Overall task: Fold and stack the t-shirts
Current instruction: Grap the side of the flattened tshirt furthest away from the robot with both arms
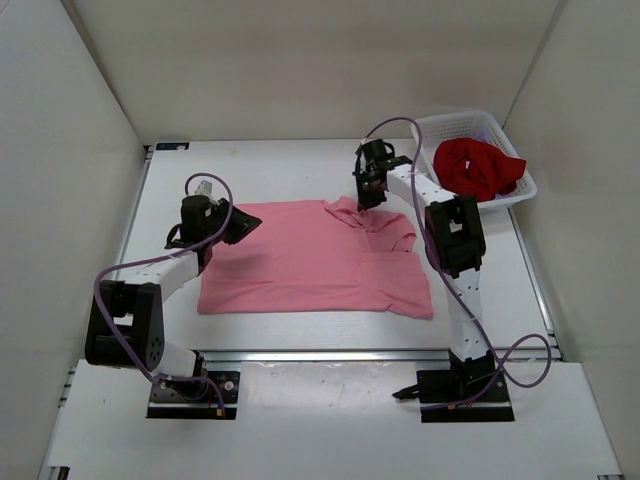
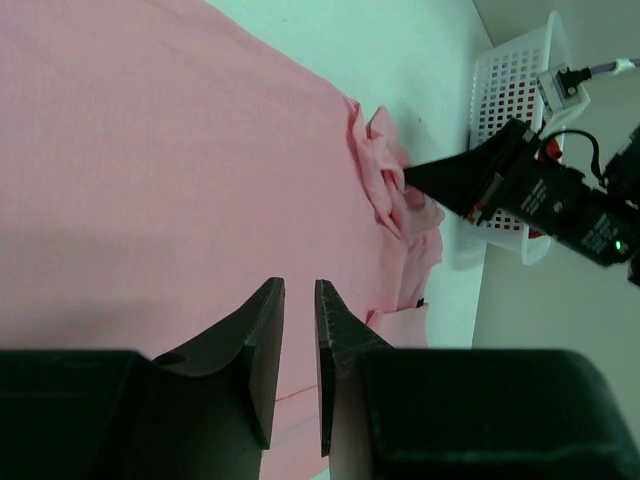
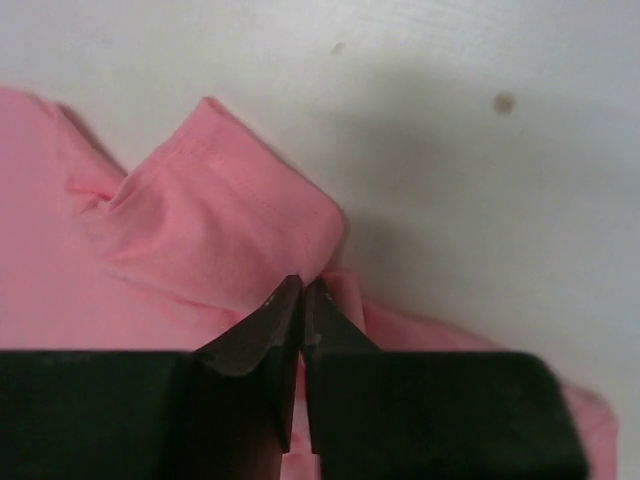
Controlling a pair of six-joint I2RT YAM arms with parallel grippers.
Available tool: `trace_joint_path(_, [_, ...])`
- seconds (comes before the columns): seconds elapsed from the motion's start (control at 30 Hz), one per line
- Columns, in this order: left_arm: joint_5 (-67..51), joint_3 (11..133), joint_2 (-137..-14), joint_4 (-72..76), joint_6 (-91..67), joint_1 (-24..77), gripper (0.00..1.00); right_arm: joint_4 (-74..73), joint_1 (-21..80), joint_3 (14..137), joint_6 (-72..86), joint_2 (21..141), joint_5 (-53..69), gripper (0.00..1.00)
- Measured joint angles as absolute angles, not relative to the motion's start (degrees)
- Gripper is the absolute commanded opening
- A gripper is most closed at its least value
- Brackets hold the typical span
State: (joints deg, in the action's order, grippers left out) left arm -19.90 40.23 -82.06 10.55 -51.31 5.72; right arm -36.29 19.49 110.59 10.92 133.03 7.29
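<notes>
— So, where is the pink shirt (image 1: 310,265) now?

— Spread on the table (image 1: 250,165), collar toward the far edge. The dark red shirt (image 1: 475,168) sits bundled in the basket (image 1: 520,190), well apart.

— And the claws?

— The right claw (image 3: 302,290) is closed on a raised fold of pink cloth by the collar. The left claw (image 2: 300,300) hovers well above the cloth near the far left corner, its jaws a narrow gap apart. No cloth is nipped between them.

— What makes the fold go well?

— I'd say both far corners should be held before anything lifts. If only the right side rises, the cloth will drag crooked. So first make the left pinch, low on the hem.

— Then?

— Lift both ends level, only enough to clear the table, and carry the far edge toward the near hem. Keep the cloth taut between the claws so no ridge forms, and lay it down edge on edge before letting go.
</notes>
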Motion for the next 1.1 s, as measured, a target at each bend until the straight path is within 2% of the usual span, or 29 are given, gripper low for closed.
trace_joint_path(0.1, [-19.92,40.23,-82.06,10.44,-51.27,5.69,0.3,-34.76,24.01,102.94,11.09,126.89,2.11,0.2])
trace_joint_path(0.23, [-19.9,40.21,-81.89,10.22,-51.18,5.21,0.31,-32.03,31.27,91.98,11.4,117.6,-1.87,0.32])
trace_joint_path(0.3, [-19.88,40.21,-81.65,10.04,-51.09,4.95,0.31,-31.07,34.06,87.83,11.66,113.8,-2.46,0.47])
trace_joint_path(0.43, [-19.68,40.21,-80.99,9.91,-51.09,4.6,0.31,-29.36,34.57,81.19,11.57,107.15,-2.26,0.43])
trace_joint_path(0.5, [-19.46,40.21,-80.79,9.89,-51.07,4.6,0.3,-27.51,32.47,78.91,11.99,104.42,-1.34,0.39])
trace_joint_path(0.57, [-19.38,40.21,-80.77,9.89,-51.05,4.56,0.3,-25.5,29.26,77.1,12.69,102.37,0.38,0.39])
trace_joint_path(0.7, [-19.11,40.21,-80.77,9.85,-50.87,4.43,0.3,-21.43,23.31,77.01,13.76,102.91,4.12,0.41])
trace_joint_path(0.83, [-18.98,40.21,-80.77,9.67,-50.46,3.55,0.31,-20.05,22.44,79.66,13.82,106.98,8.03,0.41])
trace_joint_path(0.93, [-18.59,40.36,-80.79,8.8,-49.93,2.46,0.3,-19.59,24.29,78.78,14.37,107.48,7.73,0.34])
trace_joint_path(1.1, [-16.95,43.4,-81.95,7.27,-48.99,1.21,0.31,-14.72,25.69,64.64,18.57,99.79,7.94,0.31])
